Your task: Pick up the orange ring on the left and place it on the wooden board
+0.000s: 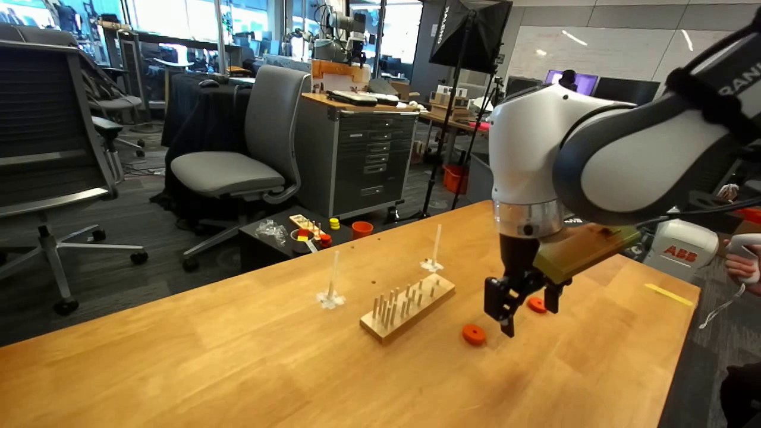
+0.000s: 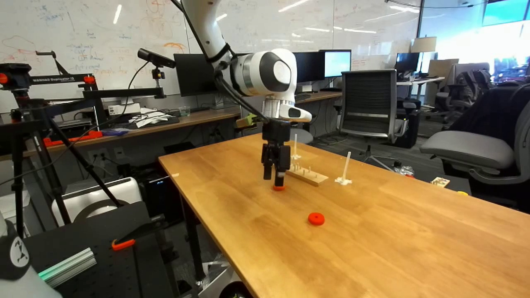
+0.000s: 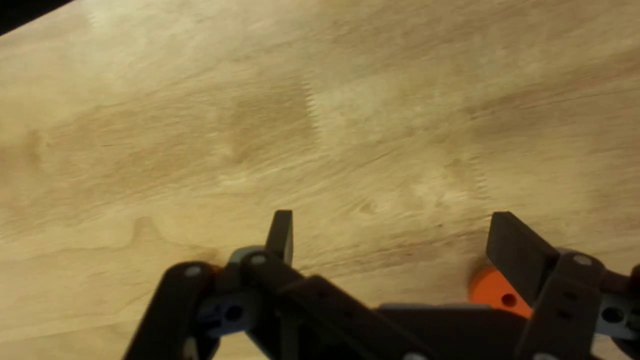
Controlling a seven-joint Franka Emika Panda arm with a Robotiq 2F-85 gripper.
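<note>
Black two-fingered gripper (image 3: 391, 225): spread wide, holding nothing, poised above the light-brown wooden table (image 3: 395, 100).
Flat, round, orange-red twin ring (image 3: 490, 292): on the table, nearest the gripper, almost wholly hidden by the finger at the left of the wrist view; touching or apart, impossible to tell.
Small, round, holed orange ring (image 1: 471, 337): likeliest target; on the table just left of the fingertips in an exterior view, outside the finger span. Sides swapped between exterior views; worth confirming before descent.
Lining up over the ring: apparently the step in hand. Shift toward the target, centre it between the fingers, and keep both tips clear of the twin.
Going down: lower straight, with even room around the rim. Stop just short of the table, pinch low, and close gently to avoid skidding the ring.
Pale, rectangular, peg-studded wooden board (image 1: 415, 312): left of the gripper in an exterior view, farther off than either ring. Lift well above before crossing, then set down level.
Tall, thin, pale upright pins (image 1: 334, 273): past the board from the gripper; avoid overshooting.
</note>
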